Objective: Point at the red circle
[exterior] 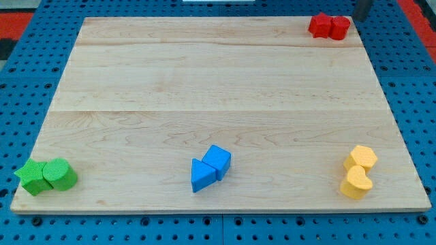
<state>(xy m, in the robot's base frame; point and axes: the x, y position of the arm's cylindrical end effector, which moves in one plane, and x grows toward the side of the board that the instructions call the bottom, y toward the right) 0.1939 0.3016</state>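
Observation:
The red circle (340, 27) lies at the top right corner of the wooden board (204, 88). It touches another red block (319, 25) of unclear shape on its left. My tip (356, 20) is the lower end of a dark rod that enters from the view's top edge. It stands just to the right of and slightly above the red circle, very close to it; I cannot tell whether it touches.
A green star (30, 179) and a green circle (60, 174) sit at the bottom left. A blue triangle (201, 175) and a blue cube (219, 160) sit at bottom centre. A yellow hexagon (362, 157) and a yellow heart (355, 183) sit at bottom right.

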